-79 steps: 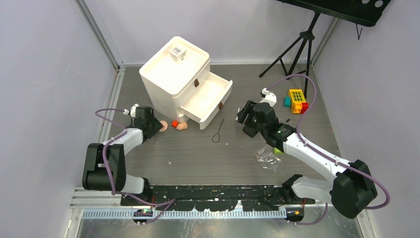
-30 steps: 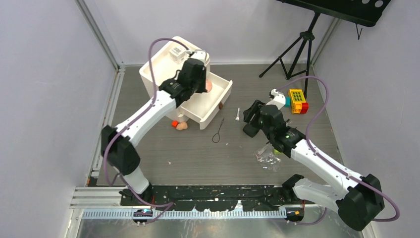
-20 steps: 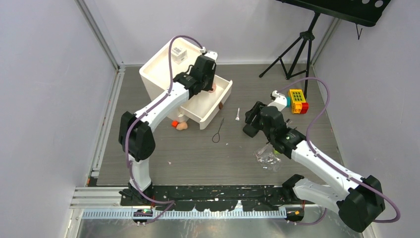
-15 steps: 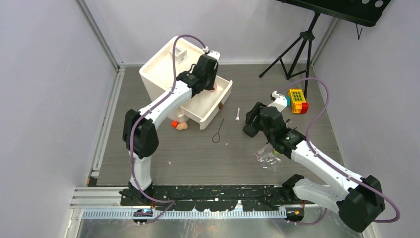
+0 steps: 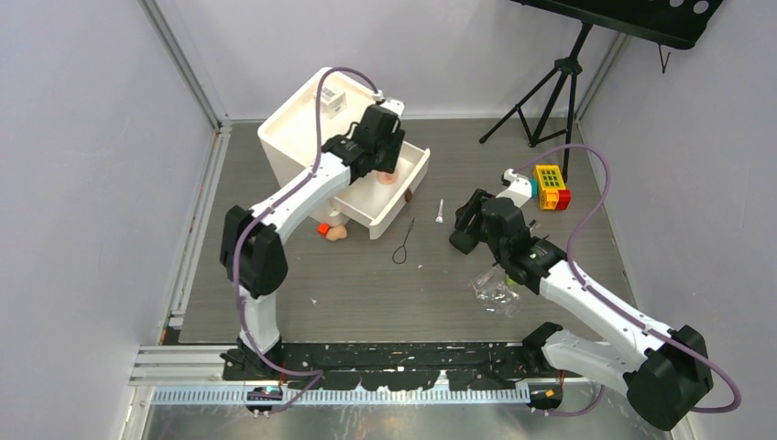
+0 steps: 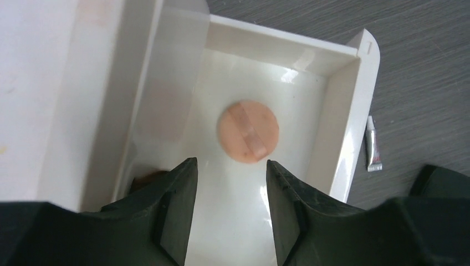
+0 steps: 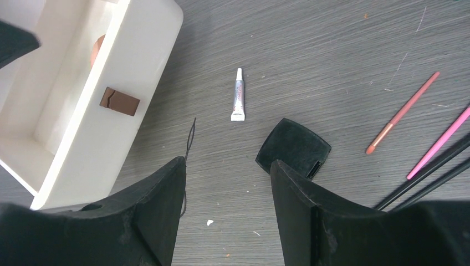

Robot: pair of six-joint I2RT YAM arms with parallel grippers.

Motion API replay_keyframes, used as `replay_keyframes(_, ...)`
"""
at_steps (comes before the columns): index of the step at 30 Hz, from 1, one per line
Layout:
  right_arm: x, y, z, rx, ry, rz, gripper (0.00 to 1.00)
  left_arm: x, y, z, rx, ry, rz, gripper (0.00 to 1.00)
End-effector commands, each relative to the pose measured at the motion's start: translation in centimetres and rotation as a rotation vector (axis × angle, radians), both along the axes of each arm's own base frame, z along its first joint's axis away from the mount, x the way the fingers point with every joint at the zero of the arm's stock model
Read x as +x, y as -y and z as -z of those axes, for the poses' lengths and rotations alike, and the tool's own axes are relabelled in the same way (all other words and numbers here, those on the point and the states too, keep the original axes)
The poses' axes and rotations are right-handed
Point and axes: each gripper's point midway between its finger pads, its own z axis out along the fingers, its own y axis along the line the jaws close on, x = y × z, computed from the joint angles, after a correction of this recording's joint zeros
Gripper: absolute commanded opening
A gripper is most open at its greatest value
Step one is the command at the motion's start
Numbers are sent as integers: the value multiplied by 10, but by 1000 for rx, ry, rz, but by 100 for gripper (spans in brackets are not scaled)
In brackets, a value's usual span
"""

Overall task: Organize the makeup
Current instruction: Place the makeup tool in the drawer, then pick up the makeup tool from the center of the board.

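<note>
My left gripper point(image 5: 382, 167) hangs open over the pulled-out drawer point(image 5: 412, 183) of the white organizer. In the left wrist view the round peach-pink puff point(image 6: 247, 131) lies flat on the drawer floor, just ahead of the empty left gripper point(image 6: 228, 166). A peach sponge point(image 5: 336, 233) rests on the table in front of the organizer. My right gripper point(image 7: 228, 166) is open above bare table, with the black compact point(image 7: 292, 147) just beside its right finger and a small white tube point(image 7: 238, 95) further ahead. Thin pencils point(image 7: 402, 113) lie to the right.
A clear barcoded box point(image 5: 331, 96) sits on the organizer's top. A small red cube point(image 5: 322, 228) lies by the sponge, and a black cord loop point(image 5: 403, 246) beside the drawer. Toy blocks point(image 5: 550, 186) and a tripod point(image 5: 550, 92) stand at the back right; crumpled clear plastic point(image 5: 495, 293) lies under the right arm.
The left arm swung over the drawer with the puff, its jaws opened, and the puff now lies loose on the drawer floor. The right arm has stayed put.
</note>
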Motion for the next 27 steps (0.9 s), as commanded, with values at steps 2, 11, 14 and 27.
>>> replay_keyframes(2, 6, 5, -11, -2, 43, 27, 62, -42, -25, -97, -141, 181, -21, 51)
replay_keyframes(11, 10, -5, -1, 13, 22, -1, 62, -135, -114, -105, -394, 301, -265, 53)
replay_keyframes(14, 12, -9, 1, 18, 16, -14, 62, -160, -148, -71, -448, 284, -424, 53)
replay_keyframes(27, 16, -18, 6, 27, -7, -37, 62, -183, -170, 36, -796, 160, -727, 53)
